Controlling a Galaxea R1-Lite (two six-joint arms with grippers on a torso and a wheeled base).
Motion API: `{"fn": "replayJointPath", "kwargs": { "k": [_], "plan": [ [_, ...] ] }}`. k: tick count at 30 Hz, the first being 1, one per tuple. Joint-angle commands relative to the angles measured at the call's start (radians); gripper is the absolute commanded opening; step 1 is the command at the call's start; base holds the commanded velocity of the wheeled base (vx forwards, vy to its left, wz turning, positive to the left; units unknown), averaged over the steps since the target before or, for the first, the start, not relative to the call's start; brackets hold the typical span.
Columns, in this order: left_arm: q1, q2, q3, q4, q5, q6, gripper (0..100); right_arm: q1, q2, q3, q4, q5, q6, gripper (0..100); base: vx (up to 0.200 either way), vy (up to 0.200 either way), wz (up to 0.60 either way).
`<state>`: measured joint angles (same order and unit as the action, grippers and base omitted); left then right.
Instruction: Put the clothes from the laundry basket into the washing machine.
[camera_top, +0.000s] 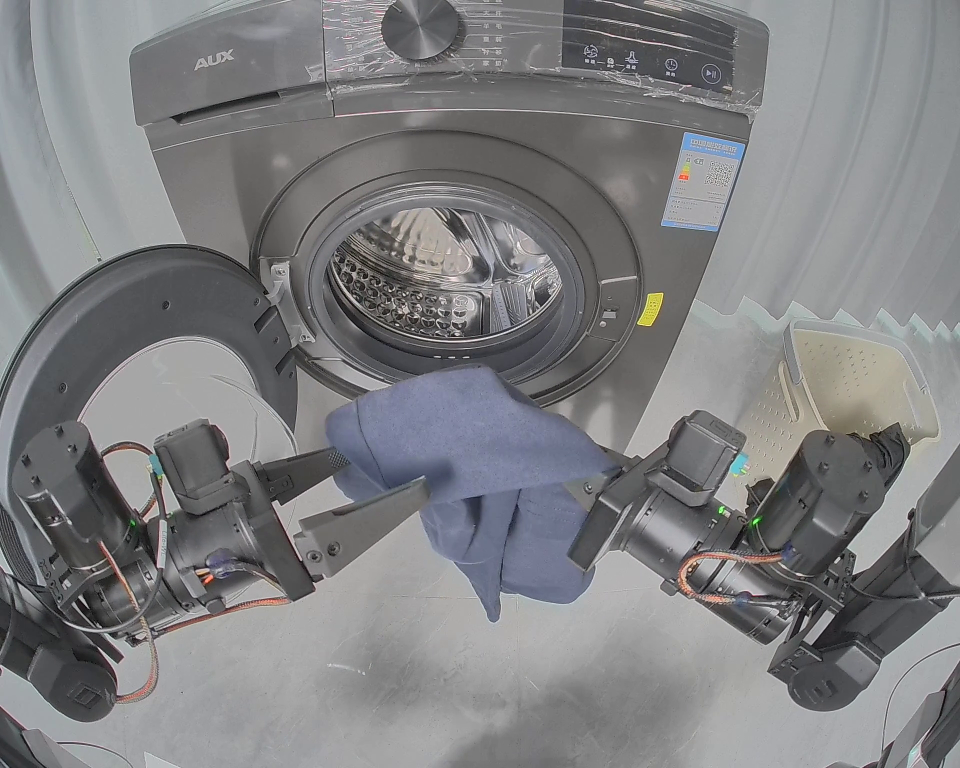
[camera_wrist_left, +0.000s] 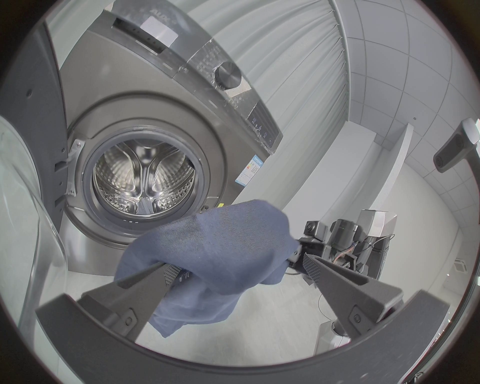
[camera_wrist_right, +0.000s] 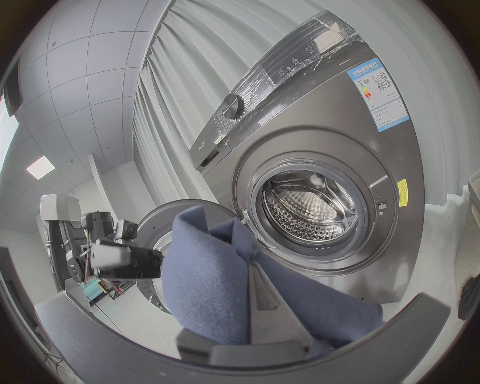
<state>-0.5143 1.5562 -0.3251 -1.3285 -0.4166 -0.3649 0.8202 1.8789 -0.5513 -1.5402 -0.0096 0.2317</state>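
A dark blue garment (camera_top: 470, 440) hangs bunched in the air just in front of the washing machine's round opening (camera_top: 440, 275), whose steel drum shows no clothes. My right gripper (camera_top: 600, 478) comes in from the right and is shut on the garment's edge; one grey finger (camera_wrist_right: 265, 300) shows with cloth wrapped round it. My left gripper (camera_top: 375, 475) is at the garment's left side with its fingers spread apart. The cloth (camera_wrist_left: 220, 240) drapes over one left fingertip (camera_wrist_left: 167, 272).
The machine's door (camera_top: 150, 320) is swung open to the left, close behind my left arm. A cream laundry basket (camera_top: 860, 380) stands on the floor to the right of the machine, behind my right arm. Pale curtains hang behind.
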Motion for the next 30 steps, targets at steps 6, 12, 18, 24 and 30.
{"fn": "replayJointPath", "kwargs": {
  "k": [6, 12, 18, 24, 30],
  "plan": [
    [0.010, 0.096, 0.024, -0.063, 0.005, 0.000, 100, -0.007, -0.072, -0.015, -0.001, 0.000, 0.000, 0, 0.000, 0.000, 0.00],
    [0.011, 0.203, 0.052, -0.176, 0.064, 0.026, 100, -0.030, -0.084, -0.024, -0.001, 0.002, 0.001, 0, 0.000, 0.000, 0.00],
    [0.026, 0.286, 0.063, -0.219, 0.104, 0.086, 100, -0.041, -0.092, -0.024, -0.001, 0.003, 0.000, 0, 0.000, 0.000, 0.00],
    [0.059, 0.298, 0.070, -0.219, 0.102, 0.090, 100, -0.039, -0.104, -0.024, 0.000, 0.005, -0.002, 0, 0.000, 0.000, 0.00],
    [0.054, 0.349, 0.093, -0.219, 0.102, 0.123, 100, -0.035, -0.109, -0.030, 0.000, 0.005, -0.002, 0, 0.000, 0.000, 0.00]
  ]
}}
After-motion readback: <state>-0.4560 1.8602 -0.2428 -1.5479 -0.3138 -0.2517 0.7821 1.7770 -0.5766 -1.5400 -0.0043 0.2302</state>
